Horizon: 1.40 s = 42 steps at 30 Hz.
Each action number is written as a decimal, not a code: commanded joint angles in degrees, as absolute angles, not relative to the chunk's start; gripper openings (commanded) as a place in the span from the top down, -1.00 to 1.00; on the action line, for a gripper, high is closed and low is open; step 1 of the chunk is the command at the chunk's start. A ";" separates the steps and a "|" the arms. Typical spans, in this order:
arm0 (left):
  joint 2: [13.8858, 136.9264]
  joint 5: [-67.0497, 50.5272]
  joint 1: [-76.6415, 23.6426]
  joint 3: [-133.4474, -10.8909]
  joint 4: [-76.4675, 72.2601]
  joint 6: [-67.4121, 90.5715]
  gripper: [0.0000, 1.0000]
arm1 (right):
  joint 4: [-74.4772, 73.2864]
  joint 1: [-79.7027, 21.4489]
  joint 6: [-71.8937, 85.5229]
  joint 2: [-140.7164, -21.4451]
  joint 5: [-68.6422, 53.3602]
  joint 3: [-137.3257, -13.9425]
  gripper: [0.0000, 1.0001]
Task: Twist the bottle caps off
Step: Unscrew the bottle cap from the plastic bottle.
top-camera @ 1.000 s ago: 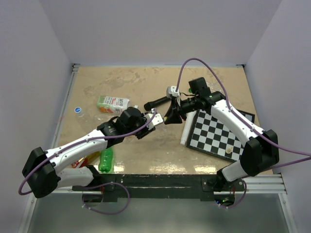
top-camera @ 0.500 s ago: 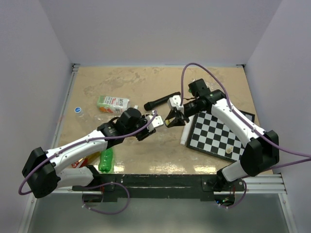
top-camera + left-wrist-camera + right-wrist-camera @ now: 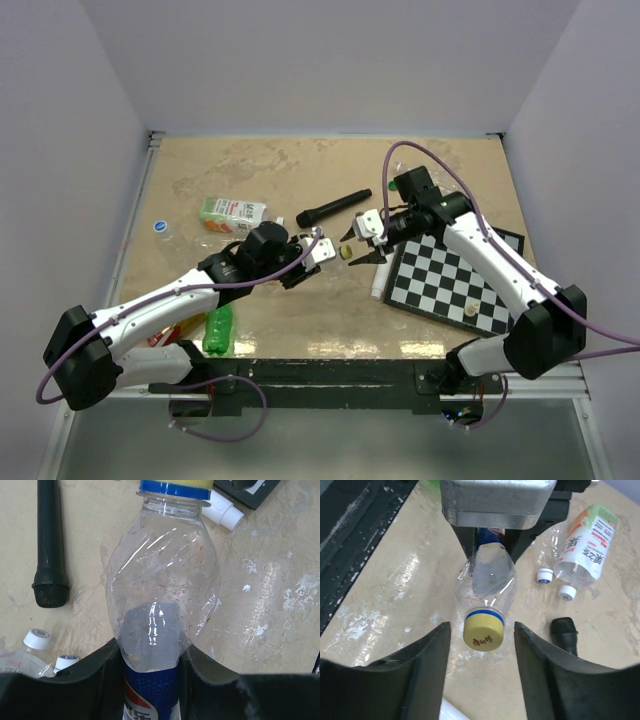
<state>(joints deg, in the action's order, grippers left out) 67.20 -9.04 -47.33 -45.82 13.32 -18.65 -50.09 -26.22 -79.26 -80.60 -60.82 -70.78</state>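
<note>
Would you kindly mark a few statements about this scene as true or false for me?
The left gripper is clamped on the Pepsi bottle. True.
The black microphone lies on the table. True.
The yellow cap lies loose on the table. False: it sits on the bottle's neck.
The right gripper pinches the cap. False: its fingers flank it with gaps.
The green bottle stands upright. False: it lies on its side beside the left arm.

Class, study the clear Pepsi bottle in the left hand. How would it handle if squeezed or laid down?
The bottle looks nearly empty and thin-walled, so probably light. Its crinkled sides suggest it would buckle under a hard squeeze. Being round, it would likely roll if laid on the table.
</note>
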 commanded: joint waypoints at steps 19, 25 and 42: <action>66.71 -7.38 -46.93 -46.41 11.34 -17.58 1.00 | -39.11 -15.91 -32.97 -75.13 -62.21 -74.44 -0.40; 67.06 -7.03 -47.02 -46.76 11.51 -16.79 1.00 | -38.06 -19.94 -27.78 -81.38 -60.74 -75.15 -0.36; 67.68 -5.71 -47.02 -46.85 11.60 -16.09 1.00 | -34.54 -25.05 -23.56 -81.30 -55.64 -71.72 -0.22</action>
